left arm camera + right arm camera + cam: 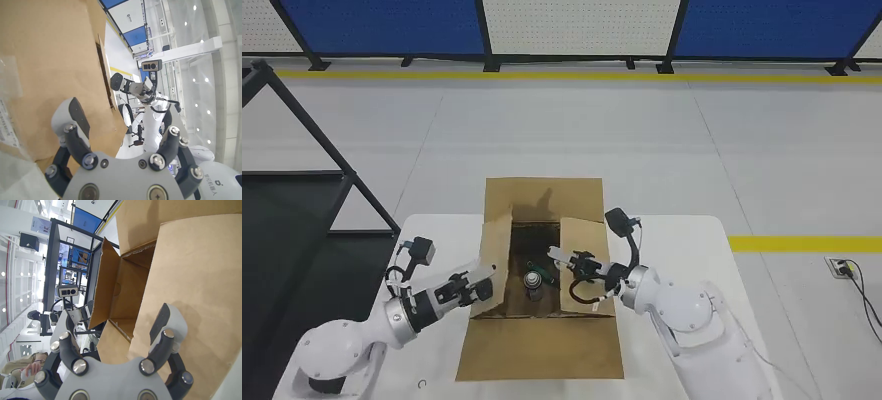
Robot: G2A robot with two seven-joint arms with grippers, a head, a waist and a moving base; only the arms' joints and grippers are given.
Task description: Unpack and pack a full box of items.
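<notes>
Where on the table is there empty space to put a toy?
Bare table lies at the far corners, either side of the box. Crowded: the left gripper and right gripper sit at the side flaps, and the near flap covers the front.

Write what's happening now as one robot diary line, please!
box: flaps open | left pincer: open, at left side flap | right pincer: open, at right side flap | inside: dark bottle, not unpacked yet

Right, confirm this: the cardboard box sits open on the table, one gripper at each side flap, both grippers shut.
Not shut: the left gripper and right gripper are both open, as the wrist views show. The rest holds.
</notes>
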